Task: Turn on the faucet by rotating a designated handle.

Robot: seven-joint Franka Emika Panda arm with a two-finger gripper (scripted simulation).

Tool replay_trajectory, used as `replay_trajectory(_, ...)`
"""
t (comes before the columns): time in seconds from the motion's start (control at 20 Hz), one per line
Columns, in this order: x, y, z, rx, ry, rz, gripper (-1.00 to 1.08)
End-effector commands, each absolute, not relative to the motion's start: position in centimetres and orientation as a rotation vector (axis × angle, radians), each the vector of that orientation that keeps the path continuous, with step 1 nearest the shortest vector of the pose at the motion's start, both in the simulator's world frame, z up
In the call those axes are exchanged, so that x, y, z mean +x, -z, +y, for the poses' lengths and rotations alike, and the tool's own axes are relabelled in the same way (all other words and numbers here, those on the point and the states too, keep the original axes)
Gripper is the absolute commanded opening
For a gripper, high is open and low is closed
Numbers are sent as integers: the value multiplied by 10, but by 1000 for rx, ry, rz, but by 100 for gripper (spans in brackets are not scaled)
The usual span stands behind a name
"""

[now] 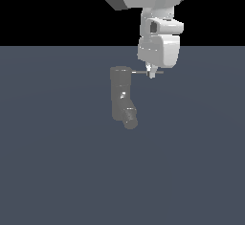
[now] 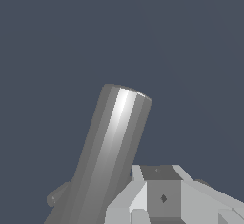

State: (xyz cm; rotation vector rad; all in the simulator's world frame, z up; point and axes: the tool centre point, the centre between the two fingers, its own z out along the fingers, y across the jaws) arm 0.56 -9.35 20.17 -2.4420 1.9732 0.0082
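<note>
The faucet is a dark grey upright cylinder on the floor, with a short angled spout at its bottom. Its handle is a thin grey rod that sticks out from the top toward the exterior view's right. My gripper hangs from above with its narrow fingertips right at the rod, near its outer half, fingers together and not around it. In the wrist view the faucet's body shows as a large shiny grey cylinder running beside my gripper.
The white arm comes down from above the faucet. The flat blue-grey floor spreads all around. A small dark grey blob shows behind the faucet's body in the wrist view.
</note>
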Motion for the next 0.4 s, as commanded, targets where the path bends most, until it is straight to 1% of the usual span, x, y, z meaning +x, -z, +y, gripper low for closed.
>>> replay_trajectory(0.0,11,-202,-115,-2416,0,2008,-100)
replay_trajectory(0.35,27,-202,-129,-2410,0,2015,-100)
